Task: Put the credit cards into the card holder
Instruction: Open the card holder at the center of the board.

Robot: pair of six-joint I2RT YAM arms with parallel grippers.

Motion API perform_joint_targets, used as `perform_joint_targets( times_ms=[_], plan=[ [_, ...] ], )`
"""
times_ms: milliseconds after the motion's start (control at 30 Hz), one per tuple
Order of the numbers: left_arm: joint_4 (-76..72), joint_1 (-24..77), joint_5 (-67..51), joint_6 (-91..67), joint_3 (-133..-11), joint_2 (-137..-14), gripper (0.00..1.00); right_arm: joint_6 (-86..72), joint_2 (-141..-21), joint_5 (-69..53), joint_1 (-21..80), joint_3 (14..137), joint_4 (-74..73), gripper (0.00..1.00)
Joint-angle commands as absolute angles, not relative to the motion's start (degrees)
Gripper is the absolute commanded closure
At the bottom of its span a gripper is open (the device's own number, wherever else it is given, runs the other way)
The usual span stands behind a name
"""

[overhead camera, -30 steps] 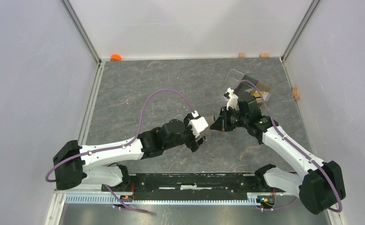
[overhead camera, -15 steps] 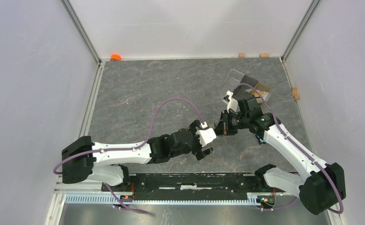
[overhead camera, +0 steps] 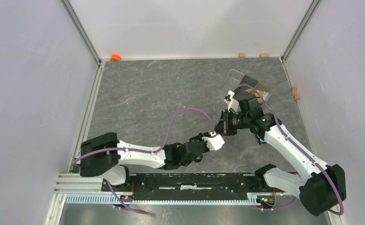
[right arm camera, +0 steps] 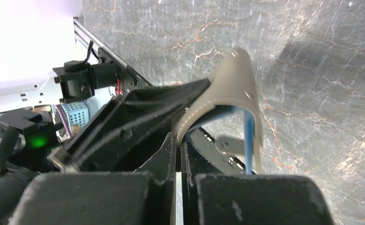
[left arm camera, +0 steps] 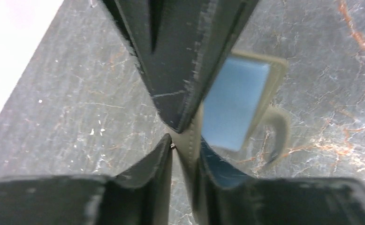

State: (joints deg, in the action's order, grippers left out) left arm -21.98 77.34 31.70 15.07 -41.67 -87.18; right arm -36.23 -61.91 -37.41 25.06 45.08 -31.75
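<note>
Card holder [left arm camera: 237, 101]: olive-khaki outside with a stitched seam along the edge, pale blue-grey lining showing. It is open, its two leaves spread apart. Tab flap [left arm camera: 280, 129] curls out from the far leaf's edge, blurred in the left wrist view.

Position: held over the marbled grey table [overhead camera: 162, 93], right of centre and towards the near edge, at the point where both arms meet.

Right gripper [right arm camera: 177, 140]: jaws closed tight, pinching the rim of one olive leaf, which bows up and away from the fingertips.

Left gripper [left arm camera: 187, 150]: one finger on either side of an olive leaf, the outer finger just beside the khaki face, the inner one at the blue lining. The jaws stand narrow, but whether they clamp the leaf cannot be told.

Clear plastic box [overhead camera: 248, 83] with a dark compartment sits beyond the right gripper, near the back right corner. There is a tan patch at its right end, too small to identify
</note>
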Motion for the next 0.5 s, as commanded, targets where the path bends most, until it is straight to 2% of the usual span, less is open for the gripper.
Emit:
perform_joint_targets(
  times_ms=[0, 67, 100, 333, 467],
  plan=[
    [-26.73, 78.25, 38.73, 17.57, -42.94, -88.24, 0.82, -36.88, -60.65, -37.56, 25.08, 46.04, -29.58, 0.95],
    [-25.90, 78.23, 38.89, 16.15, -42.93, -87.79, 0.95, -36.91, -60.65, -36.18, 25.12, 45.09, -28.17, 0.85],
    [-25.04, 78.29, 38.82, 14.97, -43.06, -87.64, 0.98, -36.73, -60.61, -35.03, 25.14, 44.73, -27.61, 0.81],
    [-8.75, 76.95, 35.49, 1.17, -48.03, -86.86, 0.98, -32.25, -59.30, -20.23, 25.11, 41.93, -24.80, 0.53],
    [1.07, 72.45, 26.69, -11.94, -50.08, -87.07, 0.98, -30.11, -57.34, -17.40, 25.14, 39.12, -22.28, 0.44]
  ],
)
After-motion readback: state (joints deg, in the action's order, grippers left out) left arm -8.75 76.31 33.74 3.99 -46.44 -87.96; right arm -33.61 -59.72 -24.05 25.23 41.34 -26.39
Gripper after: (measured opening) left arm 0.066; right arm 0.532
